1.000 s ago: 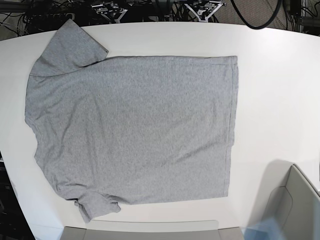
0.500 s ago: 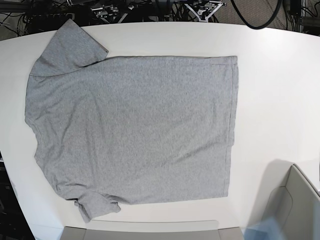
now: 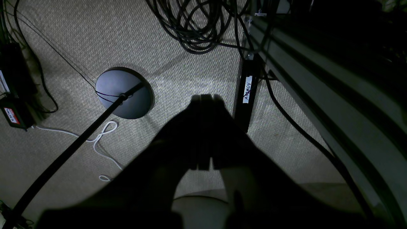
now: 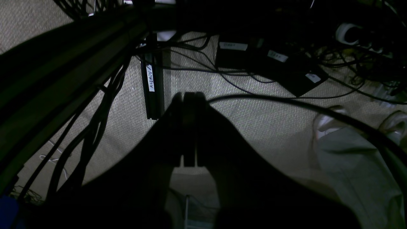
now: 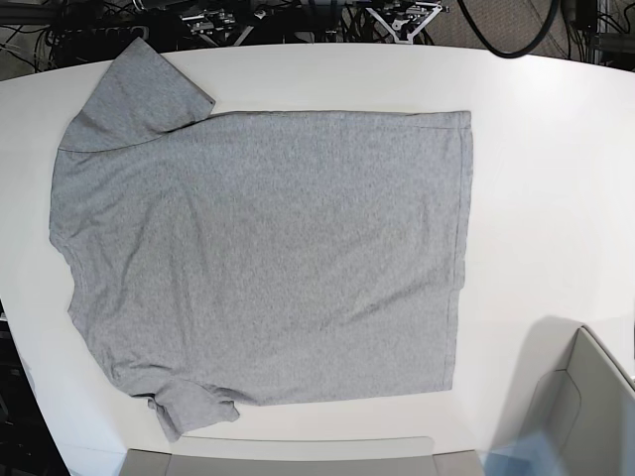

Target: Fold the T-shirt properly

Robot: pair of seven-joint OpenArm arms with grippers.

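T-shirt [image 5: 263, 258] flat on white table [image 5: 536, 149] (plain side up), left gripper [image 3: 205, 100] and right gripper [image 4: 189, 95] closed, empty

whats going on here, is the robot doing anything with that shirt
Nothing is handling it right now. The grey T-shirt lies spread flat and unfolded on the white table, plain side up, collar end toward the left of the base view. No arm shows over the table. Both wrist cameras look down at carpet and cables below the table's edge, with the left gripper and right gripper shut and holding nothing. Folding has not started.
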